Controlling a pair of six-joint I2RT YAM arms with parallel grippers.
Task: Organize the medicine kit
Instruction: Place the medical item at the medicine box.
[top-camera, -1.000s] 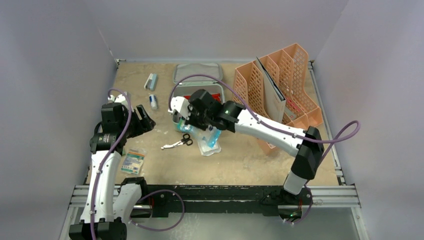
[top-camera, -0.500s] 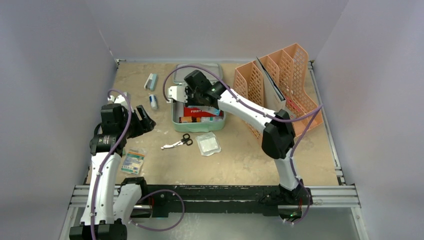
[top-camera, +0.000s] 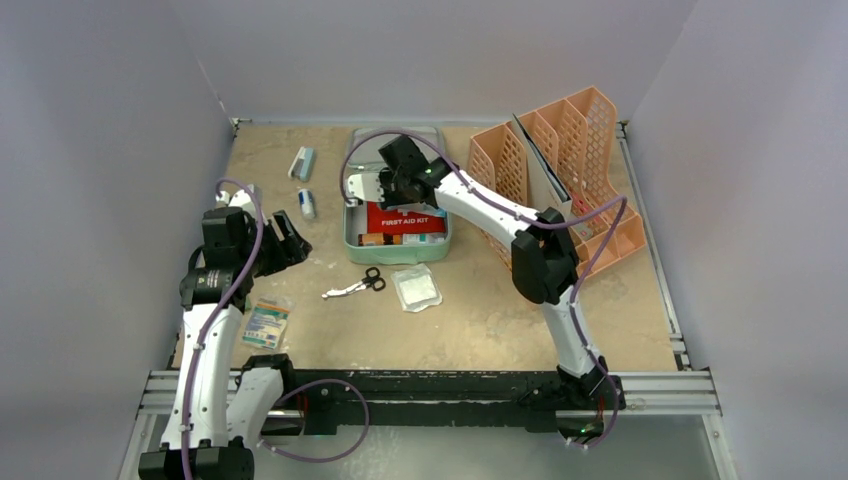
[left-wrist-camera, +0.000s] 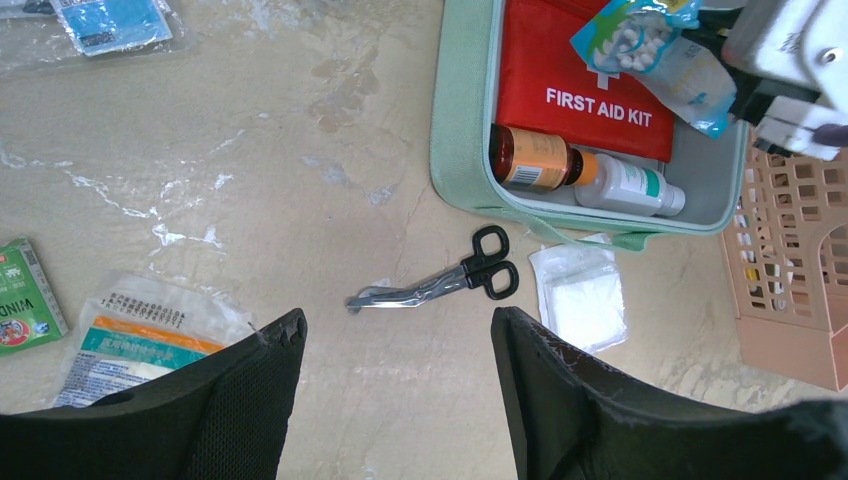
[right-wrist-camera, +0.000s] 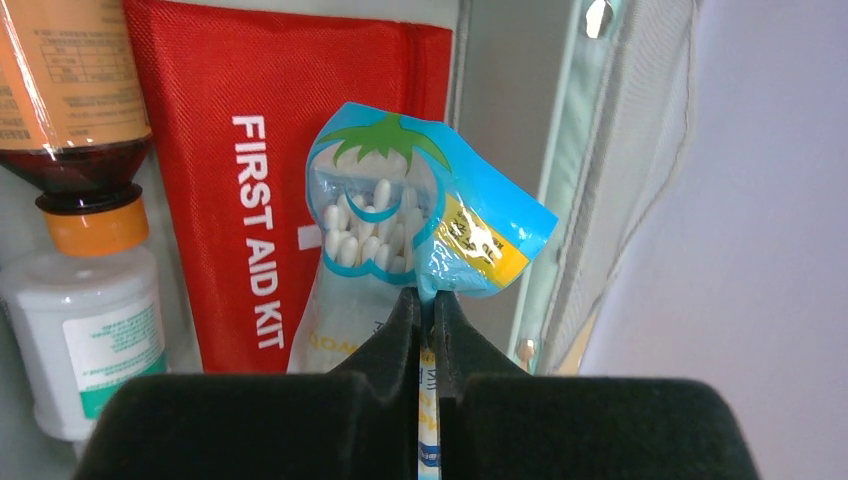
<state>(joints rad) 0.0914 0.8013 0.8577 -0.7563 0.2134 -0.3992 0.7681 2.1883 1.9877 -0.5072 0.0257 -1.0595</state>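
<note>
Two claws: right claw (right-wrist-camera: 427, 300) pinches swab bag (right-wrist-camera: 400, 215) over medicine kit (left-wrist-camera: 458, 120), btm hidden; left claw (left-wrist-camera: 395, 322) spread.

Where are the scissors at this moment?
In the top view, the scissors lie on the table by the medicine kit's near wall, left of the gauze packet.

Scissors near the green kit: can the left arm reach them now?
Probably yes: the left fingers stand open and empty, and the scissors lie uncovered just ahead of them, with nothing in between.

"FIRST AID KIT" on red pouch (left-wrist-camera: 545, 60)
</note>
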